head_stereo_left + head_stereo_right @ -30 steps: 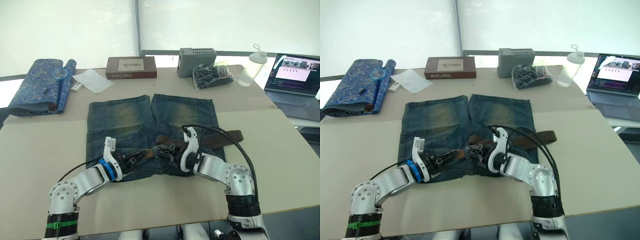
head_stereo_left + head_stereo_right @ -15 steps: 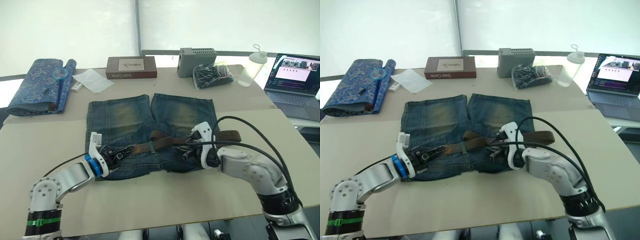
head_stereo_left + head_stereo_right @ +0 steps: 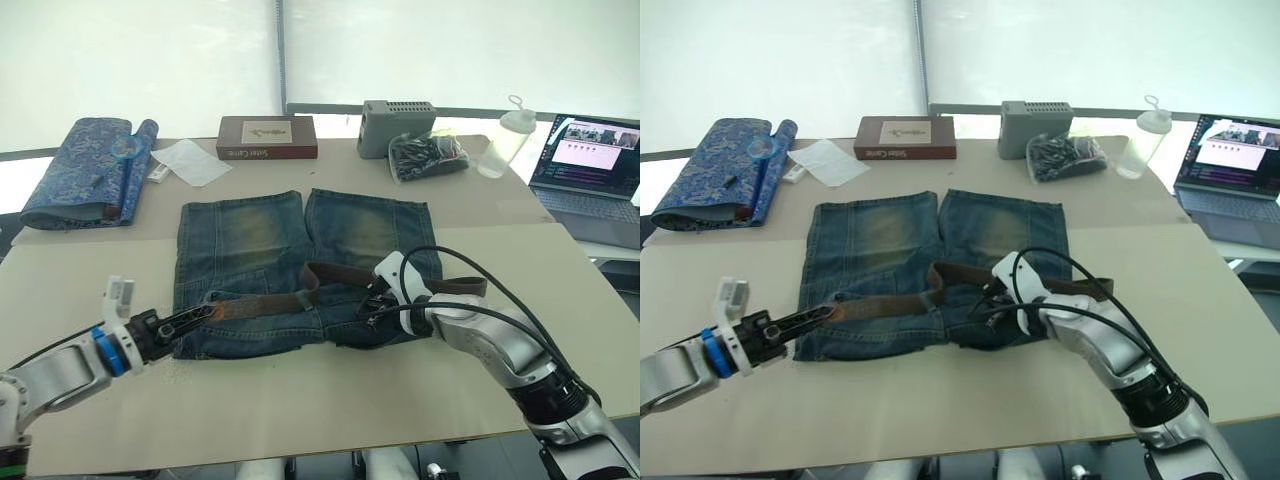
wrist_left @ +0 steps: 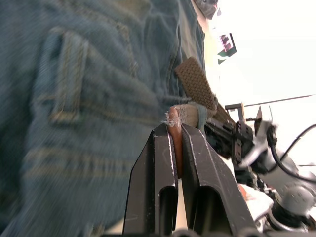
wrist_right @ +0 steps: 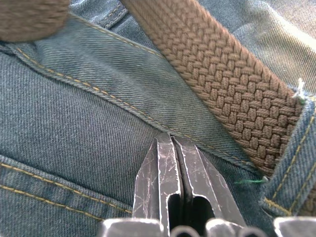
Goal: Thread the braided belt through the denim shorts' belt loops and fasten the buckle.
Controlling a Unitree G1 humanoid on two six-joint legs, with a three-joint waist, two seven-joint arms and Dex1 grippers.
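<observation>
Left eye view: the left gripper (image 3: 200, 314) pinches the tip of the braided belt (image 3: 330, 272), whose length runs rightward across the denim shorts (image 3: 250, 240) to the right gripper (image 3: 368, 306), clamped on the waistband just beside the strap.

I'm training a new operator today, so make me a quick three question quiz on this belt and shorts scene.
1. True or false: the left hand is shut on the braided belt.
2. Is the right hand on the A) denim shorts, B) laptop, or C) book?
3. Fill in: the belt passes under a belt ____ in the right wrist view.

Key: 1 true; 2 A; 3 loop.
</observation>
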